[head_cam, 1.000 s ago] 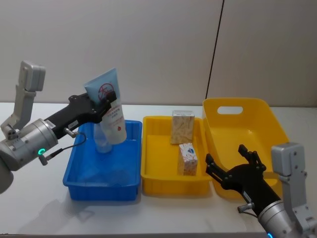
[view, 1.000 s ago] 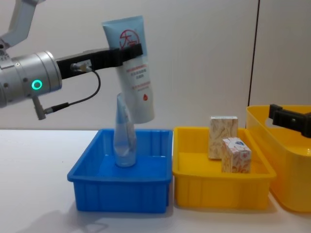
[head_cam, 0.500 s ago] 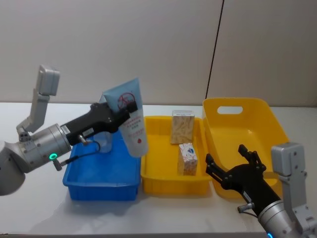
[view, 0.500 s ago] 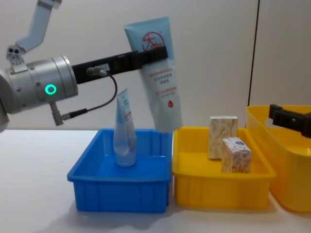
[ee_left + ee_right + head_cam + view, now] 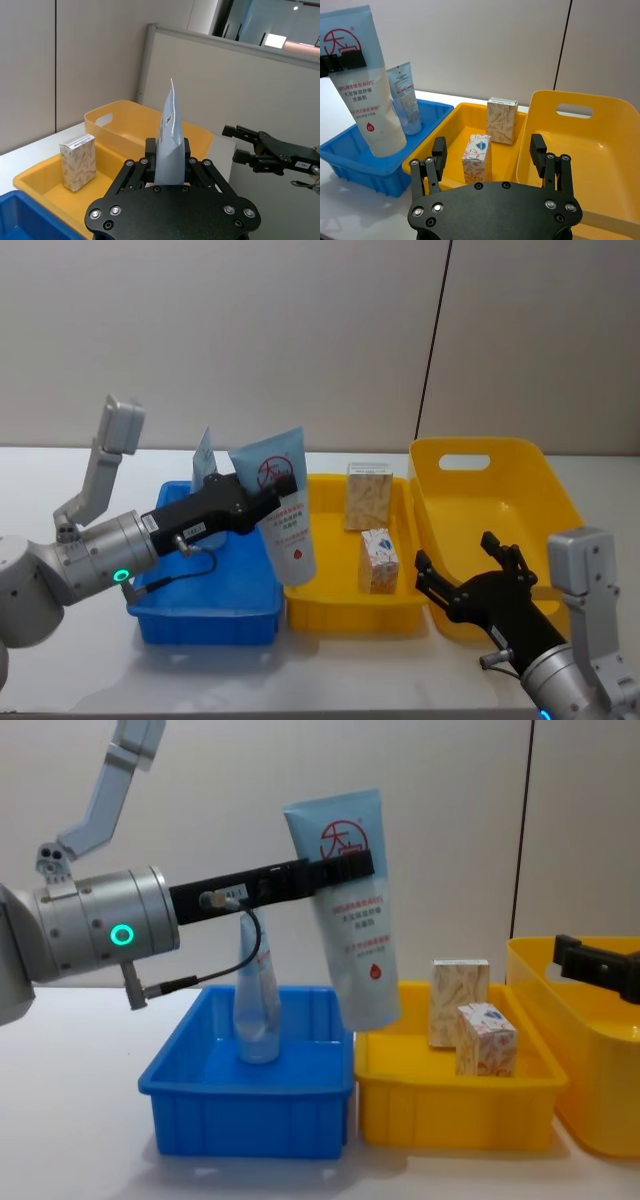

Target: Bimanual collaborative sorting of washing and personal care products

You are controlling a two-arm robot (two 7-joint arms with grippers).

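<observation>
Centre-left: small pale-blue soft tube [image 5: 256,1005] upright in blue plastic bin [image 5: 250,1120]. Left gripper [image 5: 340,868] jaws clamped on large pale-blue tube [image 5: 362,960], red round logo, red Chinese print, above bin's border with yellow plastic tray [image 5: 450,1115]. In tray: two beige patterned cartons [image 5: 459,1000]. Lower right: right gripper [image 5: 453,558] jaws spread, empty.

A plain office-like test room: grey partition panels [image 5: 250,330] are standing behind a bare white table [image 5: 330,672].
</observation>
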